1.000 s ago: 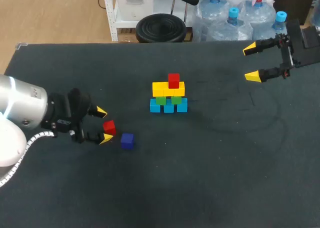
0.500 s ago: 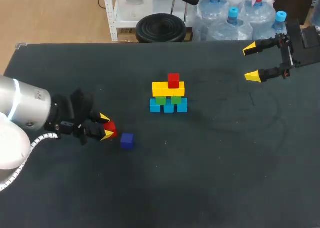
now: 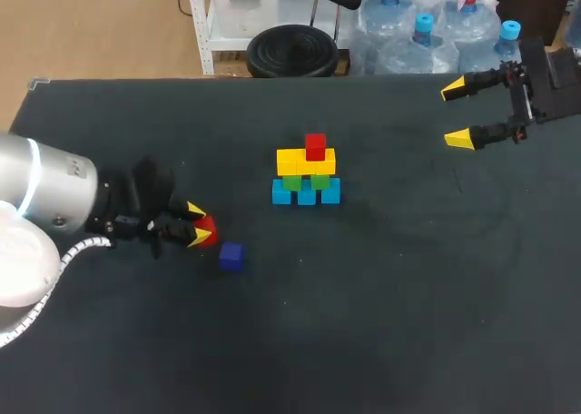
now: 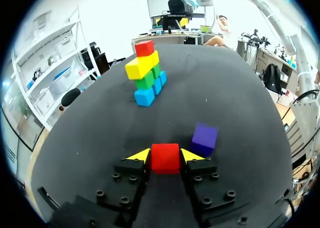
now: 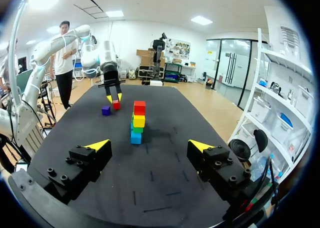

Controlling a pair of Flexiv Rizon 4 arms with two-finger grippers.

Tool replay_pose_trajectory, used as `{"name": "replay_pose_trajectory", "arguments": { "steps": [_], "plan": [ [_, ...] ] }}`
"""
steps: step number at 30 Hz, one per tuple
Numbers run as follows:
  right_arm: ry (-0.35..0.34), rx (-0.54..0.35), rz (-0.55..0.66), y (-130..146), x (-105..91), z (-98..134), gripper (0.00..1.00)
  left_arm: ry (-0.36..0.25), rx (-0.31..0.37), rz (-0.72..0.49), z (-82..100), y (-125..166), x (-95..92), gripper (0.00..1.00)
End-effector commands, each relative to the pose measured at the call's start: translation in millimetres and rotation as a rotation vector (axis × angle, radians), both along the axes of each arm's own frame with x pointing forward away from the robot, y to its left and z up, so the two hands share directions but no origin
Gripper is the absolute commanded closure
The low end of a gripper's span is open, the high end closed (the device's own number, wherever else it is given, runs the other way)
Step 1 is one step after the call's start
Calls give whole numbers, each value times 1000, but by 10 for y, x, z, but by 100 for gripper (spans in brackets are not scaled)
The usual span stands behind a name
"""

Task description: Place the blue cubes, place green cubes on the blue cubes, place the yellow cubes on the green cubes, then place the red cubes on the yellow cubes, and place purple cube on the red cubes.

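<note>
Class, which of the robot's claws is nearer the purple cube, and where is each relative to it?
Left. The left claw, shut on a red cube, is right beside the purple cube; the right claw hangs open far off, beyond the cube stack.

Head camera: fixed, high and behind the robot, facing down on the dark worktop [image 3: 381, 323]. It is the farthest view and takes in nearly the whole surface, both arms, and the cube stack [image 3: 306, 173] near centre.

Left wrist camera: low over the worktop, facing along its fingers toward the stack's end. It is very near. The left hand [image 4: 165, 155] fills the lower middle, with the red cube [image 4: 165, 160] pinched between the tips and the purple cube [image 4: 204, 138] just beside.

Right wrist camera: raised and well back, facing down the worktop past the wide-spread right hand [image 5: 150, 146].

Shared: all three views hold the stack, the purple cube and the left hand. The right wrist view sees these small, with the left hand beyond the stack.
</note>
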State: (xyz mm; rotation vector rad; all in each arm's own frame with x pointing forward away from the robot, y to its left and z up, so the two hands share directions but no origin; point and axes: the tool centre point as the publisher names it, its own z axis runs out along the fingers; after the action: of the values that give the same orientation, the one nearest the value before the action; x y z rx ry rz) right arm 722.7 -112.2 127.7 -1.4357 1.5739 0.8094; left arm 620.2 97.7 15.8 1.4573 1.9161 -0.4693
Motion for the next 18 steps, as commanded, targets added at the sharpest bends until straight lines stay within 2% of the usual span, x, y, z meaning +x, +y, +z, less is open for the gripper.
{"name": "replay_pose_trajectory", "arguments": {
  "steps": [1,5,10,18],
  "plan": [
    [-1,1,1,4,7,-6,0,20,15,-37,192,-2,-5,100],
    [-1,1,1,4,7,-6,0,39,33,-89,412,-40,20,100],
    [-1,1,1,4,7,-6,0,26,39,-144,717,-39,94,100],
    [-1,1,1,4,7,-6,0,-4,58,-202,1074,21,357,100]
  ]
}}
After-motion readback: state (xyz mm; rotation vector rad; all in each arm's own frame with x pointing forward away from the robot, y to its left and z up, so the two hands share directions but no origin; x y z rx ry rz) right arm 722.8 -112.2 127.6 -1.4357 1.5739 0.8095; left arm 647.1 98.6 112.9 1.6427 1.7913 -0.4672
